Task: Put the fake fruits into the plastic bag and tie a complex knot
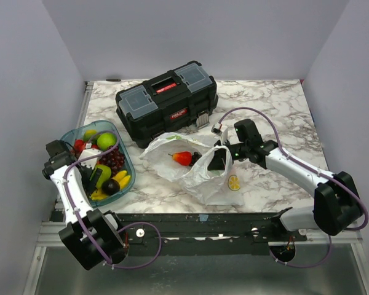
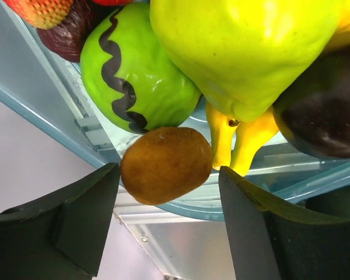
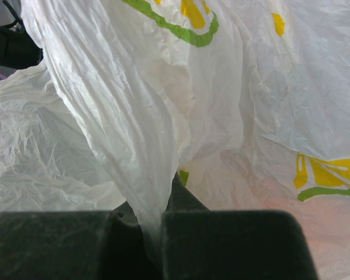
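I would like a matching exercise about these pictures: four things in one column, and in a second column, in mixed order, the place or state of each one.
Things
1. left gripper
2. right gripper
3. black toolbox
4. red-orange fruit

Places or states
A. lies in the mouth of the plastic bag
B. open, with a brown fruit between its fingers
C. stands at the far side of the table
D. shut on a fold of the plastic bag

Right pairs: 1-B, 2-D, 3-C, 4-A.
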You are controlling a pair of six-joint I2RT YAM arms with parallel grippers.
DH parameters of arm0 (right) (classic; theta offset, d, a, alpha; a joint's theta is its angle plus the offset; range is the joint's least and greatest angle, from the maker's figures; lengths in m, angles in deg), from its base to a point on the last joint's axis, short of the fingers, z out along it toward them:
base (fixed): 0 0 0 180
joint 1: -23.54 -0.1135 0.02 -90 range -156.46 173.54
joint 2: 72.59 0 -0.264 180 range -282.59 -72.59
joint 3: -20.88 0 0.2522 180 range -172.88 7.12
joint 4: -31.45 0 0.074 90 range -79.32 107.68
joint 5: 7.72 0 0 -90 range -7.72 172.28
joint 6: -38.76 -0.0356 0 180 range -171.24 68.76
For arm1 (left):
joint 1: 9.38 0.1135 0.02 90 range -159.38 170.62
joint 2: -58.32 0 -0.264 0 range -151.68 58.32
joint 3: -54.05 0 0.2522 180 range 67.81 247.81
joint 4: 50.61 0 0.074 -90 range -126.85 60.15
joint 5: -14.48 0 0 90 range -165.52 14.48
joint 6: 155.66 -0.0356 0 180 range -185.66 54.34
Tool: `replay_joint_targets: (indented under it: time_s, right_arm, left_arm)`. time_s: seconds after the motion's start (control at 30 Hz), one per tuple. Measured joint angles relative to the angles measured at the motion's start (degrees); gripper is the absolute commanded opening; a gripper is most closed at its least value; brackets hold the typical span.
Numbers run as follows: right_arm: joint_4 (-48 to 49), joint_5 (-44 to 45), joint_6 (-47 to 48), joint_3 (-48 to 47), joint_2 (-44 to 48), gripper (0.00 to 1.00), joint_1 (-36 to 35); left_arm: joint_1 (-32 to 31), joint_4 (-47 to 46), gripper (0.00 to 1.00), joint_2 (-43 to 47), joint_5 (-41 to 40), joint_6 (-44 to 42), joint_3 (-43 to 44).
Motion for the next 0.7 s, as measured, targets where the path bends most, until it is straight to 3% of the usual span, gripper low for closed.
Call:
replay_joint_targets:
  time_s: [0.37,0.4,0.5,0.7]
  right_arm:
    - [0.0,0.0,0.0,0.0,0.0,0.01,0.0]
    - [0.0,0.0,0.0,0.0,0.0,0.01,0.0]
    - [0.0,0.0,0.0,0.0,0.0,0.01,0.0]
    - [0.0,0.0,0.0,0.0,0.0,0.01,0.0]
  left_arm:
    - [0.0,4.7,0.47,1.6,5.0,0.7,8.8]
    - [0.0,5.2,0.51,1.6,5.6,0.8,10.6]
    - [0.0,5.7,0.78,1.7,6.5,0.9,14.2]
    - [0.0,6.0,0.85,1.6,6.5,1.1,11.9]
